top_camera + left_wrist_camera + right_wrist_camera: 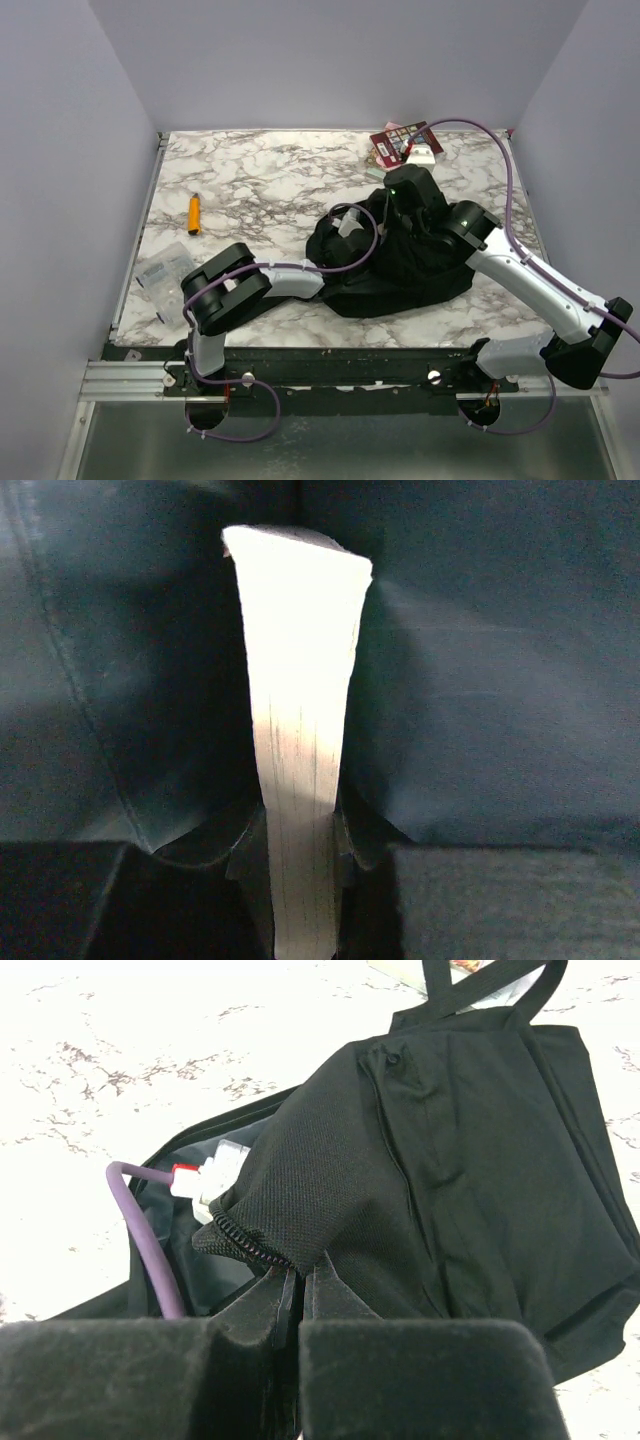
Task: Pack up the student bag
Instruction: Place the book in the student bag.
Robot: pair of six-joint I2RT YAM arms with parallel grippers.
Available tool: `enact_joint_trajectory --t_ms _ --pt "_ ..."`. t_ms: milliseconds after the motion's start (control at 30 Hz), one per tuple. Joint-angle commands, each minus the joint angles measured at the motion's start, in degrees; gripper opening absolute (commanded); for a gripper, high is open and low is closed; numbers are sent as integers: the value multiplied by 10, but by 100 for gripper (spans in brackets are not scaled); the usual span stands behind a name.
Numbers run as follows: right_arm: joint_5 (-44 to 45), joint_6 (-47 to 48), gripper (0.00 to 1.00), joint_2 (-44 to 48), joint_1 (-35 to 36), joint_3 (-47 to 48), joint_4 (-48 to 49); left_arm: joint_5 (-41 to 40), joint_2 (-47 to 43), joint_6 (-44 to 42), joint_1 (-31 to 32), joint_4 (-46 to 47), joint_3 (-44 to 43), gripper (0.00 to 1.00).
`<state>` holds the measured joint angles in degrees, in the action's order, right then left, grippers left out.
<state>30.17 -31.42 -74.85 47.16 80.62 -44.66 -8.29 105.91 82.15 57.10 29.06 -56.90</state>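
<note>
Black backpack (400, 275) sits center-right in the top view. The right gripper (300, 1295) is pinched tight on its zipper edge (245, 1240), probably keeping the mouth open so the left gripper (300, 870), clamped on a book (300, 680), can push it inside.

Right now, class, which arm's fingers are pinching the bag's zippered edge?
The right arm's fingers pinch the student bag at its zipper edge; the left fingers instead grip a book inside it.

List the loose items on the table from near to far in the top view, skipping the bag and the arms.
Nearest first: clear plastic packet → orange marker → dark red booklet at the far edge.
</note>
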Motion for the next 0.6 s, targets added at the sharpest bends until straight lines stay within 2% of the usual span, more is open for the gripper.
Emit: enact_joint_trajectory --t_ms 0,33,133,333,400,500,567 --pt "44 4 1 22 -6 1 31 -2 4 26 -2 45 -25 17" --pt "48 5 1 25 -10 -7 32 6 3 24 -4 40 -26 30" --pt "48 7 1 29 -22 -21 31 43 -6 25 -15 -8 -29 57" --pt "54 12 1 35 -30 -28 25 98 -50 -32 -40 -133 -33 79" --pt "58 13 1 37 -32 -27 19 101 -64 -54 -49 -196 -43 82" --pt "60 13 0 39 -34 -31 16 123 -68 -71 -62 -228 -52 97" --pt "62 13 0 37 -34 -31 13 144 -62 -72 -70 -275 -69 98"
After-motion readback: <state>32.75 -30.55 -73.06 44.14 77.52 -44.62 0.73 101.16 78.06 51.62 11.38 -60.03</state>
